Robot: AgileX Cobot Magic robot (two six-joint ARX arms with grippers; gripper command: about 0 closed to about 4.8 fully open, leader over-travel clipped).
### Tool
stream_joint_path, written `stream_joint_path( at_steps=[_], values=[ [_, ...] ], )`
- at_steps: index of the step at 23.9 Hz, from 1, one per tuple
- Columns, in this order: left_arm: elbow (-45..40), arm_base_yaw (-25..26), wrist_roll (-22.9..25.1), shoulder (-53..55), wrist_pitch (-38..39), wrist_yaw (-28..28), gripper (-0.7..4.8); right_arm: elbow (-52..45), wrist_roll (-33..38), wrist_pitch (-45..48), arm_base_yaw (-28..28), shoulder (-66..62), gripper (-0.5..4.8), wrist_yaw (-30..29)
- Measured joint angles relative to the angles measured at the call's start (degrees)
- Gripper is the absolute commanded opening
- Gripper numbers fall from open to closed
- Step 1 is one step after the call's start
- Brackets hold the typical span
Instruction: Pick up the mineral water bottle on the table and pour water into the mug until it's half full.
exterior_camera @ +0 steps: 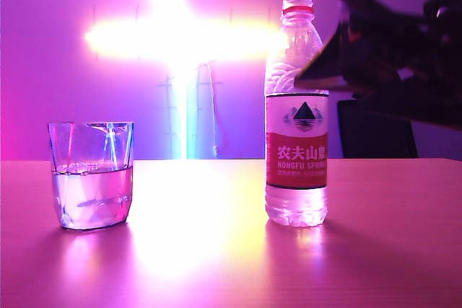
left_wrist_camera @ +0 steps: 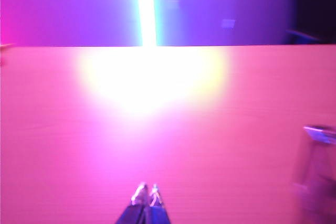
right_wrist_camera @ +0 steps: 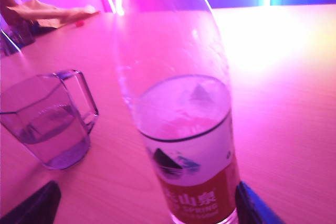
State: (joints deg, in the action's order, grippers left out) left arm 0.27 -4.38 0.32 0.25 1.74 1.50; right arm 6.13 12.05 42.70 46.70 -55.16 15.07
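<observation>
The mineral water bottle point(exterior_camera: 297, 142) stands upright on the table point(exterior_camera: 216, 265), right of the middle, uncapped, with a red neck ring. The mug point(exterior_camera: 91, 174), clear and part-filled with water, stands at the left. My right gripper point(right_wrist_camera: 146, 184) is open wide beside the bottle point(right_wrist_camera: 184, 129). One dark finger is close beside the label and the other finger point(right_wrist_camera: 31, 208) is well apart from it. The mug point(right_wrist_camera: 47, 124) is off to one side. My left gripper point(left_wrist_camera: 147, 195) is shut and empty, well above bare table, with the mug point(left_wrist_camera: 317, 169) blurred at the frame's edge.
The right arm point(exterior_camera: 393, 55) is a dark mass at the upper right, beside the bottle's shoulder. A dark chair back point(exterior_camera: 375, 131) stands behind the table. Bright light strips glare on the back wall and tabletop. Tan clutter point(right_wrist_camera: 47, 11) lies at a far table edge.
</observation>
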Motion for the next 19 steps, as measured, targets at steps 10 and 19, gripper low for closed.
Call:
stream_joint_path(
  at_steps=[10, 19],
  values=[
    [0.00, 8.13, 0.02, 0.00, 0.00, -0.02, -0.02, -0.02, 0.57, -9.92, 2.60, 11.65, 4.79, 1.31],
    [0.00, 8.09, 0.02, 0.00, 0.02, 0.02, -0.02, -0.02, 1.84, -19.91, 2.58, 24.39, 0.58, 1.29]
  ],
)
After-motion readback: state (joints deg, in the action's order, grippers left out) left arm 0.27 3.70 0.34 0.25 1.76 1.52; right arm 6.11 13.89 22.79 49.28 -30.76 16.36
